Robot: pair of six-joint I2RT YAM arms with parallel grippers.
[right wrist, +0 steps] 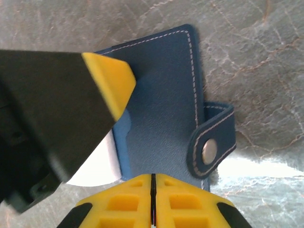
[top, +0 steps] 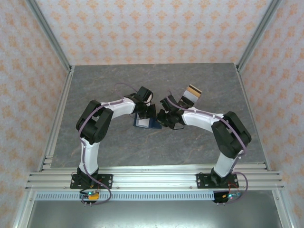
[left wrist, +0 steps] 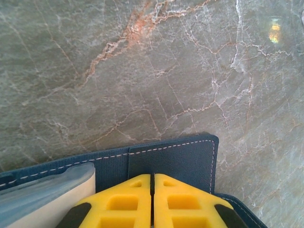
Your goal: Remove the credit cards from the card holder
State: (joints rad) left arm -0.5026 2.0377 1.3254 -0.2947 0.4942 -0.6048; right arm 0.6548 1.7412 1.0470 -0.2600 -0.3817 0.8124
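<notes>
Card holder (top: 145, 122): navy blue, white stitching along edges, lighter blue inner pocket. Closure tab (right wrist: 216, 137): same navy, round silver snap (right wrist: 209, 151). White card (right wrist: 97, 171) edge poking from card holder. Credit cards (top: 191, 94) beyond card holder, to its right: brown, white, grey, black bands. Table (top: 118, 147) under card holder: grey marble look, whitish and rust veins. Left gripper (left wrist: 152, 183), right gripper (right wrist: 153, 183): yellow fingers, black trim. Walls (top: 142, 28) behind card holder: pale, orange floral repeat.

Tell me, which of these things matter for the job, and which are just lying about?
Job: card holder, white card tucked in it, loose credit cards, left gripper, right gripper.
Just there: marble table, patterned walls, metal frame.
</notes>
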